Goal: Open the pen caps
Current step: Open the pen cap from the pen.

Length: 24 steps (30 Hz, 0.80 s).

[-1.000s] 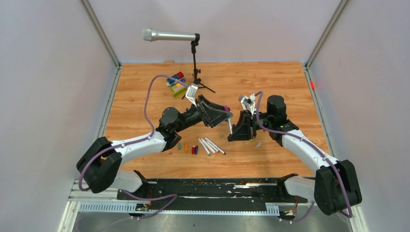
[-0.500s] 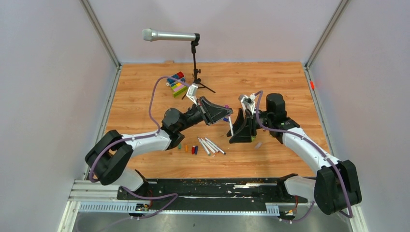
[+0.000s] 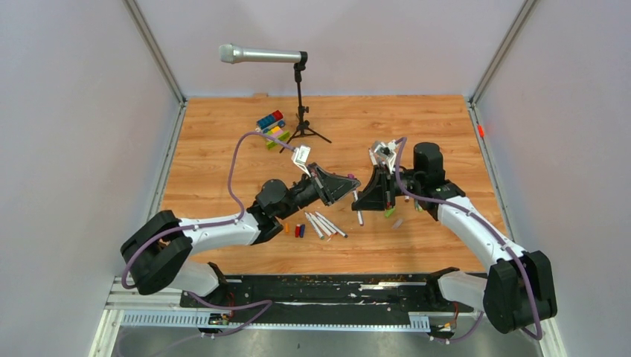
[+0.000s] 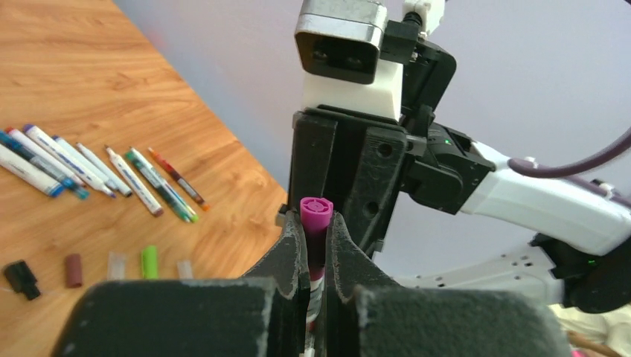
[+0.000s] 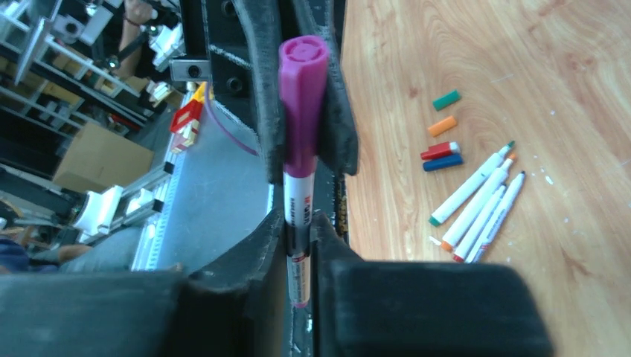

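Note:
A white pen with a purple pen cap (image 5: 301, 97) is held between both grippers above the table's middle. My left gripper (image 4: 316, 223) is shut on the purple pen cap (image 4: 316, 210). My right gripper (image 5: 299, 223) is shut on the pen's white barrel (image 5: 298, 204) below the cap. The cap still sits on the pen. In the top view the left gripper (image 3: 353, 181) and right gripper (image 3: 359, 201) meet tip to tip, and the pen's lower end (image 3: 360, 220) hangs below them.
Several uncapped pens (image 3: 325, 224) and loose caps (image 3: 298, 230) lie near the front centre. More pens (image 4: 89, 167) and caps (image 4: 149, 262) lie beneath the right arm. A microphone (image 3: 260, 54) on its stand and toy blocks (image 3: 270, 125) stand at the back.
My left gripper sank slightly beside the right gripper and shut on the purple cap. The right gripper and its pen shifted only slightly.

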Each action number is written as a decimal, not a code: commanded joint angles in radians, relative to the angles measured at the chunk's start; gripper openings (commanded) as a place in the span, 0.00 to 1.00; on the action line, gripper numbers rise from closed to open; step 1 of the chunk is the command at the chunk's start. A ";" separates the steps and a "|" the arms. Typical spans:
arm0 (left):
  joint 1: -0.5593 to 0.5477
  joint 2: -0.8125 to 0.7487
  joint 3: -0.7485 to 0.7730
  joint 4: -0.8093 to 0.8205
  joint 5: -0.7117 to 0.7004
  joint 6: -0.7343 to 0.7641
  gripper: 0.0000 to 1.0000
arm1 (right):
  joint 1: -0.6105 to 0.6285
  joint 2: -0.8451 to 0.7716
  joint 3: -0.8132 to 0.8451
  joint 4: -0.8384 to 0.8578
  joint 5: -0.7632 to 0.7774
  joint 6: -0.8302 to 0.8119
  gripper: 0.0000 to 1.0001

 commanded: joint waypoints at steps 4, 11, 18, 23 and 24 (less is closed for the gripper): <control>0.050 -0.095 -0.001 0.013 -0.200 0.101 0.00 | -0.002 -0.017 -0.043 0.216 -0.043 0.146 0.00; 0.303 -0.223 0.176 -0.052 -0.384 0.222 0.00 | 0.042 0.036 -0.074 0.222 -0.063 0.154 0.00; 0.378 -0.305 0.182 -0.237 -0.264 0.154 0.00 | 0.045 0.022 -0.018 -0.069 0.230 -0.137 0.00; 0.377 -0.439 0.056 -0.531 -0.245 0.081 0.00 | 0.058 0.039 -0.016 -0.125 0.436 -0.239 0.02; 0.377 -0.464 0.033 -0.602 -0.242 0.060 0.00 | 0.074 0.052 -0.009 -0.144 0.481 -0.266 0.03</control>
